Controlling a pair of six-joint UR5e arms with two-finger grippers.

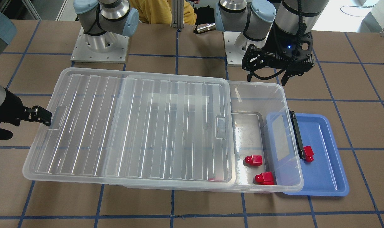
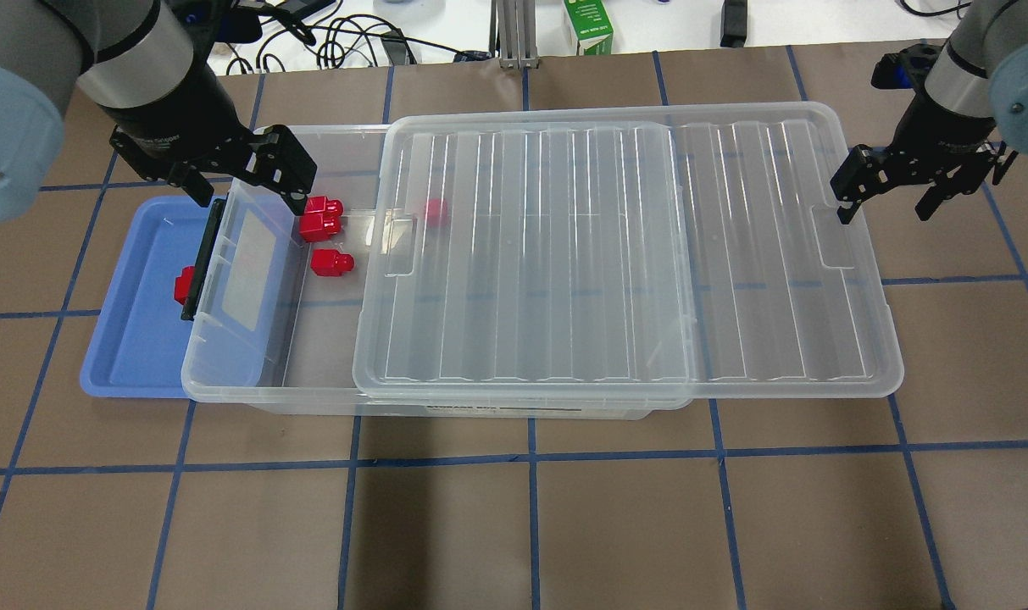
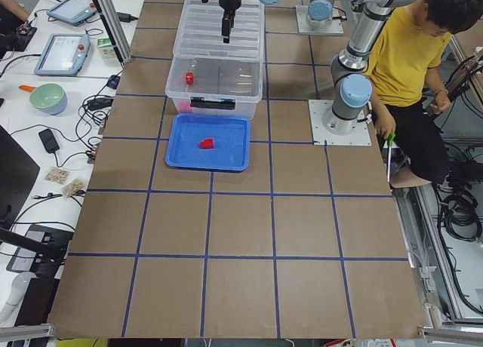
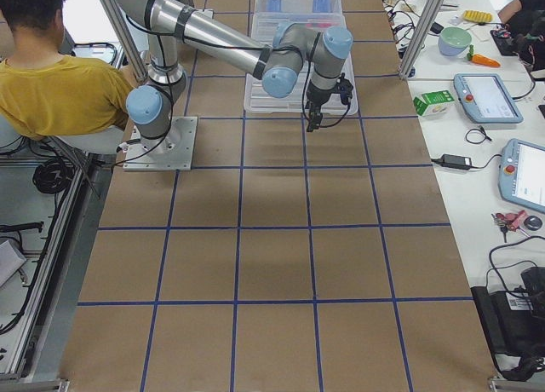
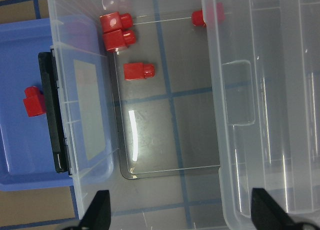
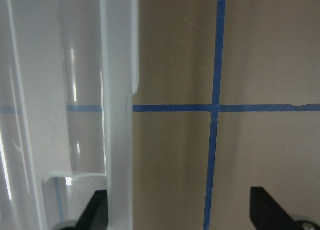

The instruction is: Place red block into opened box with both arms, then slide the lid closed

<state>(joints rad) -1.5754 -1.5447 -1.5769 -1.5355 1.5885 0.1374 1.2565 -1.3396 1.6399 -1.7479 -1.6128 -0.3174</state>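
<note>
I see the left gripper (image 2: 249,200) spread wide over the box (image 2: 225,391), with 3 red blocks (image 2: 332,263) below. The right gripper (image 2: 884,212) straddles the lid's (image 2: 564,254) edge, unclenched.

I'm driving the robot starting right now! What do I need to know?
The left gripper is open and empty, above the uncovered end of the box.
The right gripper is open at the outer short end of the lid, not closed on it.
Three red blocks lie in the uncovered part of the box, and a fourth block shows under the lid.
One last block sits on the blue tray.
Done: four blocks are in the box.
Left: probably the tray's block, then slide the lid closed.
</note>
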